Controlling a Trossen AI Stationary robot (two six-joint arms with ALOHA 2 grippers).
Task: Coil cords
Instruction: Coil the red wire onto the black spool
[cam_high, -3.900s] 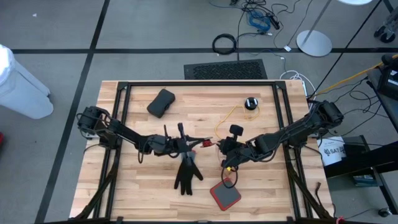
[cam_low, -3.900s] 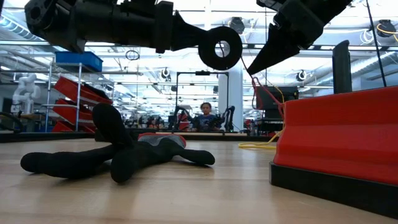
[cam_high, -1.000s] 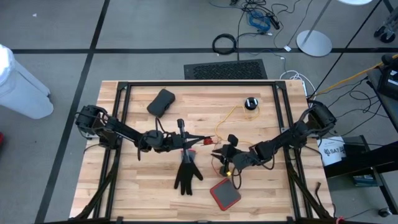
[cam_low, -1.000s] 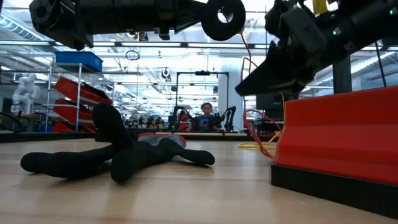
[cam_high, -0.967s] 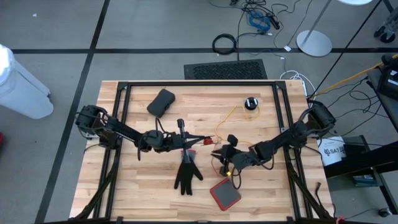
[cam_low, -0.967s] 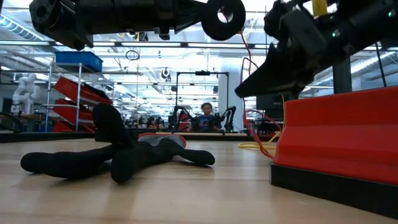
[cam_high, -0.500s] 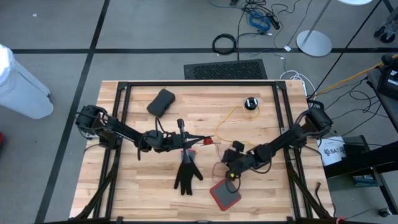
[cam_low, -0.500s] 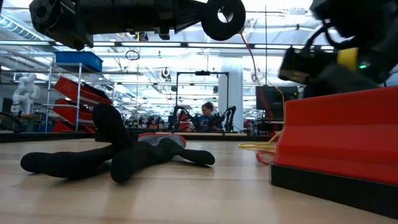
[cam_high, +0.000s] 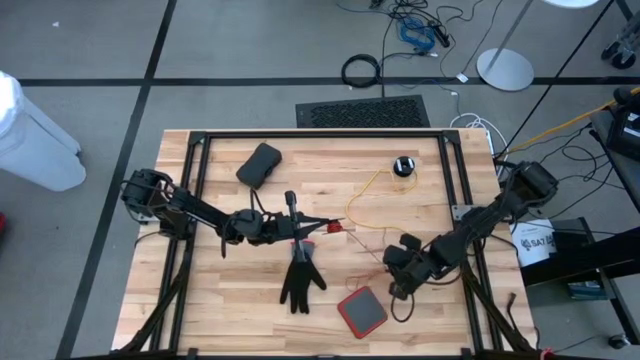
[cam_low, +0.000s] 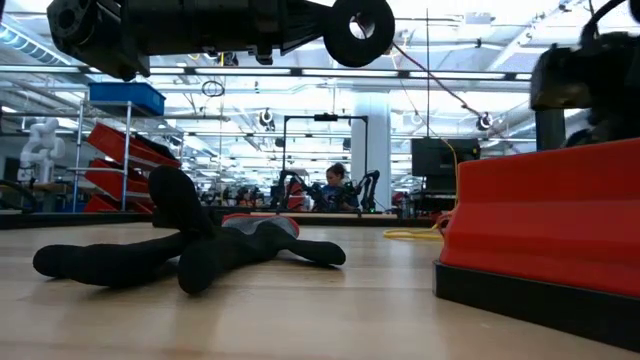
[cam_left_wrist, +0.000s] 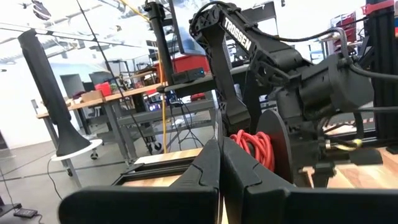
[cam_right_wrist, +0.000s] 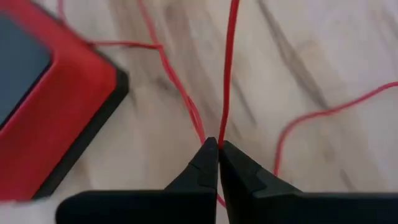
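From above we see the left hand (cam_high: 322, 226) held over the middle of the wooden counter (cam_high: 230, 300), its fingers pressed together on a spool wound with red cord (cam_high: 362, 190). A separate thin yellow cord curves toward the far right of the counter, where it meets a small black round puck (cam_high: 403, 166). The right hand (cam_high: 393, 283) sits lower toward the near side, just beside the red box (cam_high: 362, 312), and in its wrist view the fingers (cam_right_wrist: 202, 167) are closed together on a thin red strand (cam_right_wrist: 227, 68) that runs away across the wood, with further loops of the same red line lying loose on the counter beside it. In the low view the strand climbs taut from the right side up to the left arm overhead. A black glove (cam_high: 299, 275) lies flat just below the left hand, fingers pointing toward the near edge, and a dark pouch (cam_high: 259, 165) rests well apart near the far left of the counter. In the low view a person (cam_low: 335, 186) sits far back in the room.
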